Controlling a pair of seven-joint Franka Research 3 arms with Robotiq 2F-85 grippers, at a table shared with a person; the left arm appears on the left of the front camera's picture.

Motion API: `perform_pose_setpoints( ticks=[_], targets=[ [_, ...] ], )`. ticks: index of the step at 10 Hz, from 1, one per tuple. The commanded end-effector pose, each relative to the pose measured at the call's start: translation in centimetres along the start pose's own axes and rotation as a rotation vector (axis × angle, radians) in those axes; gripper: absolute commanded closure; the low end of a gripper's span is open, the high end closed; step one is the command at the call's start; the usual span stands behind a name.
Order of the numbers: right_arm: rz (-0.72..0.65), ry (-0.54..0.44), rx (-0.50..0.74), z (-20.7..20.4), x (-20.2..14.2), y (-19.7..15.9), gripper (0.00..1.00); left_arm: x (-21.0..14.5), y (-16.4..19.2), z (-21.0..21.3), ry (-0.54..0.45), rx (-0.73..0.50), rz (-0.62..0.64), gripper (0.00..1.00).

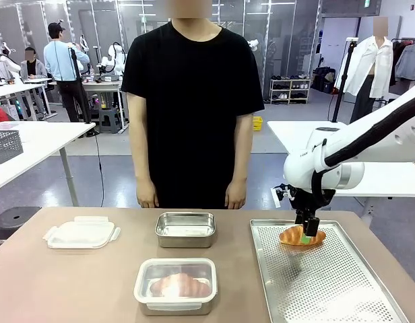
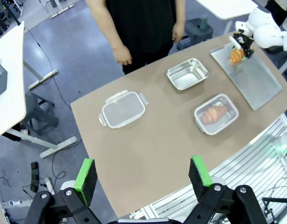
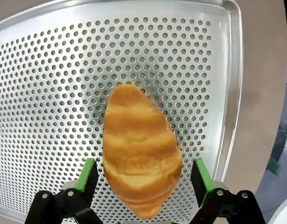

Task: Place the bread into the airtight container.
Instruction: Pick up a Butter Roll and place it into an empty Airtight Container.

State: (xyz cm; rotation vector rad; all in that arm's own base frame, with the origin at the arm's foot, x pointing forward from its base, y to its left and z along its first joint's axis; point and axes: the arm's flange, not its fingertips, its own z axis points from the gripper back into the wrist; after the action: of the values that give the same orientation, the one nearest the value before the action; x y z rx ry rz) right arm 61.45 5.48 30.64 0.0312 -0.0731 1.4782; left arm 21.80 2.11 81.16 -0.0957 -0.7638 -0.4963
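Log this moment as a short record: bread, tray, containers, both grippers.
bread: croissant lying on the perforated tray
right gripper: open, one finger on either side of the croissant, not closed on it
left gripper: open, held high, holding nothing
open container: steel container, uncovered, mid-table
closed container: lidded container with a second croissant inside
lid: clear lid, lying at the left

Brown table (image 1: pixel 73 282) with plastic lid (image 1: pixel 81 233), steel tin (image 1: pixel 185 229), airtight container (image 1: pixel 141 286), perforated tray (image 1: pixel 329 282)

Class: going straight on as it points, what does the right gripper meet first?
The croissant on the perforated tray, straddled by the open right gripper; remaining distance unclear.
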Motion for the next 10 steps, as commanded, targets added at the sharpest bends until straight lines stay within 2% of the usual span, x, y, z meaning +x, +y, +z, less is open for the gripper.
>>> perform_pose_setpoints(
  ticks=[1,5,6,7,8,9,10],
  targets=[
    [-0.030,0.007,0.005,-0.6,0.0,-1.1,0.00,0.1,0.0,0.1,0.000,0.002,-0.001,0.00],
    [-0.051,0.010,0.004,-1.9,-0.4,-1.4,0.00,0.1,0.0,0.1,0.000,0.002,-0.001,0.00],
    [-0.056,-0.003,0.001,-1.9,-0.4,-1.3,0.07,0.1,0.0,0.1,0.000,0.002,-0.001,0.00],
    [-0.049,0.006,0.002,-1.9,-0.5,-1.2,0.20,0.1,0.0,0.1,0.000,0.002,-0.001,0.00],
    [-0.051,0.009,0.002,-1.9,-0.5,-1.2,0.27,0.1,0.0,0.1,0.000,0.002,-0.001,0.00],
    [-0.047,0.016,0.005,-1.8,-0.4,-1.1,0.40,0.1,0.0,0.1,0.000,0.002,-0.001,0.00],
    [-0.052,0.019,0.000,-1.3,-0.4,-1.0,0.47,0.1,0.0,0.1,0.000,0.002,-0.001,0.00]
  ],
)
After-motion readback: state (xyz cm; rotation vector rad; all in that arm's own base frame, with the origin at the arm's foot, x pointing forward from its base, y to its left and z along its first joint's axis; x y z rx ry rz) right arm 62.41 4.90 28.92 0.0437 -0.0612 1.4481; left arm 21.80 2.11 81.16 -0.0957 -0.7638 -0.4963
